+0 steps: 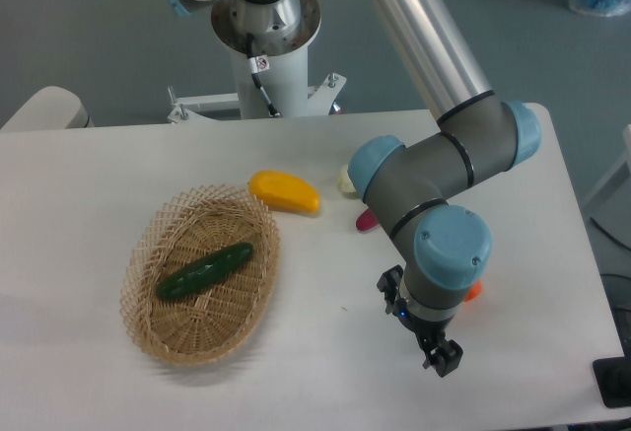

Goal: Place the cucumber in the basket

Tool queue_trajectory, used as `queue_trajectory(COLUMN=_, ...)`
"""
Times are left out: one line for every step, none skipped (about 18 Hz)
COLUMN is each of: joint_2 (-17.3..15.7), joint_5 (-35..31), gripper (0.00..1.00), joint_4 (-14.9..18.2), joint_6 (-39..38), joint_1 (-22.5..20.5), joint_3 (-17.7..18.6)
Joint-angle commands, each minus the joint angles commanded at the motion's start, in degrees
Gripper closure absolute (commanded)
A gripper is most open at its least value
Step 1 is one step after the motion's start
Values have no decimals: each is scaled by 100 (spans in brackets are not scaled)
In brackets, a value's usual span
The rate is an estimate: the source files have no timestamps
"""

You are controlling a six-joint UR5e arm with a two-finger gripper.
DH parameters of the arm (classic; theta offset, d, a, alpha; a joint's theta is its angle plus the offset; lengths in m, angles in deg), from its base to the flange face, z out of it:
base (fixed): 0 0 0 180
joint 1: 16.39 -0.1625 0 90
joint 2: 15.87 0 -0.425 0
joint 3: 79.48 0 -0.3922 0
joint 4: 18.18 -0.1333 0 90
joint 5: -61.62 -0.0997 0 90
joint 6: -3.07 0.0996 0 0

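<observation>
- Cucumber, dark green, glossy, slightly curved (pixel 205 271), lies diagonally on the floor of the oval tan wicker basket (pixel 148 332), its ends clear of the looped rim.
- Just beyond the basket's far rim sits a yellow-orange rounded piece (pixel 285 192); a pale piece (pixel 346 180), a magenta piece (pixel 366 219) and an orange piece (pixel 474 291) peek out from behind the arm.
- The black claw (pixel 443 357) hangs over bare white bench (pixel 325 372) well right of the basket, near the front edge; nothing visible in it, though its opening cannot be made out.

One basket (pixel 148 327), one cucumber (pixel 205 270) — one yellow piece (pixel 285 192), one arm (pixel 434 165).
</observation>
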Motion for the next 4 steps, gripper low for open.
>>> queue_trajectory(joint_2=0, joint_5=-18, gripper=0, joint_4=0, joint_6=0, joint_1=0, joint_3=0)
queue_trajectory(joint_2=0, joint_5=-18, gripper=0, joint_4=0, joint_6=0, joint_1=0, joint_3=0)
queue_trajectory(joint_2=0, joint_5=-18, gripper=0, joint_4=0, joint_6=0, joint_1=9, joint_3=9)
queue_trajectory(joint_2=0, joint_5=-18, gripper=0, joint_4=0, joint_6=0, joint_1=9, joint_3=18)
